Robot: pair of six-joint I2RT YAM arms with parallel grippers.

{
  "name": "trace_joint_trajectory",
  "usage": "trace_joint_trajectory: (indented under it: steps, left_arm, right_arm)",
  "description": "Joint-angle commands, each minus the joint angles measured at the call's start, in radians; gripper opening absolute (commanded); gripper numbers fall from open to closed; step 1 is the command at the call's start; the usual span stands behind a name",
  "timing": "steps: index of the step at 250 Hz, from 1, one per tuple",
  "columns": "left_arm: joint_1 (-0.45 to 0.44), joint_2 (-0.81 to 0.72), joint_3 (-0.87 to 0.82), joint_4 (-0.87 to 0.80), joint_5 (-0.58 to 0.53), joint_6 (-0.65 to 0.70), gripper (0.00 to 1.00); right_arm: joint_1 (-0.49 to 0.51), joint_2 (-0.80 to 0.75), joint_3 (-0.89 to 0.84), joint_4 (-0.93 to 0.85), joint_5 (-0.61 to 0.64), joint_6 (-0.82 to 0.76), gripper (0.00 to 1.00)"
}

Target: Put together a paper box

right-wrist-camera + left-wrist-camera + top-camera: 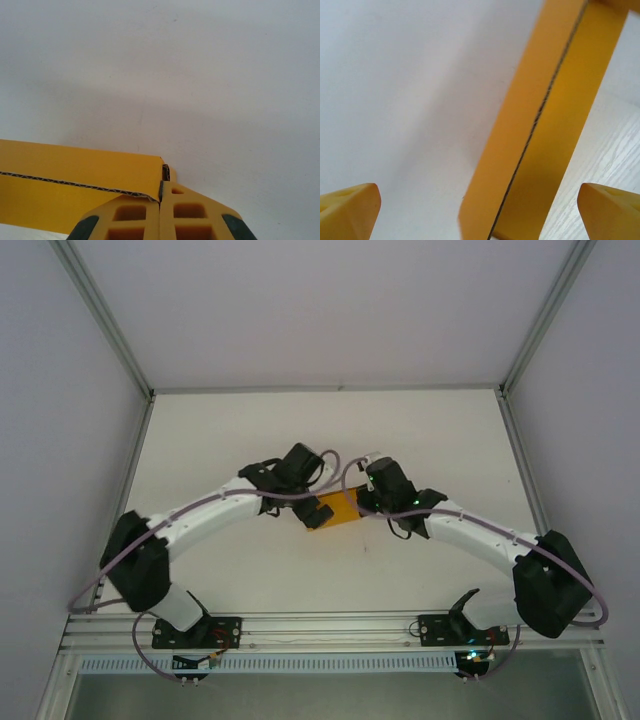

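From above, the paper box point(340, 508) is over the middle of the desk point(330, 430), between the left arm point(200, 515) and the right arm point(470, 530). Its long axis runs roughly left to right, one end toward each arm. In the left wrist view the left jaws stand wide open, one tip on each side of the card, not touching it. In the right wrist view the right jaws are closed, pinching a corner of the card. I judge it light, thin and easy to crease, so it is better to hold a flat panel close to a fold, not a loose flap
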Motion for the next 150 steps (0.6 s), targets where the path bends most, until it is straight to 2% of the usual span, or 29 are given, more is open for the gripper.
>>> trace_joint_trajectory:
  steps: [1,22,53,82,114,132,150]
  left_arm:
    - [0.025,-0.078,-0.048,0.001,-0.086,-0.178,0.95]
    - [0.028,-0.105,-0.077,-0.021,-0.036,-0.224,0.77]
    - [0.026,-0.106,-0.105,-0.015,0.083,-0.211,0.58]
    - [0.026,-0.074,-0.09,-0.027,0.051,-0.229,0.43]
    - [0.026,-0.036,-0.058,-0.047,0.033,-0.266,0.11]
    - [0.028,-0.03,-0.042,-0.043,0.032,-0.316,0.0]
    - [0.026,-0.017,-0.017,-0.063,0.045,-0.398,0.0]
  right_arm:
    - [0.015,0.013,-0.003,-0.082,0.011,0.033,0.0]
    - [0.017,0.006,-0.004,-0.083,0.008,0.046,0.0]
    - [0.017,0.007,0.004,-0.091,0.004,0.045,0.0]
    - [0.017,0.006,0.011,-0.104,0.007,0.049,0.0]
    - [0.019,0.006,0.01,-0.102,-0.015,0.053,0.0]
    - [0.02,0.009,0.015,-0.111,-0.015,0.059,0.0]
    - [0.025,0.012,0.017,-0.121,-0.001,0.068,0.0]
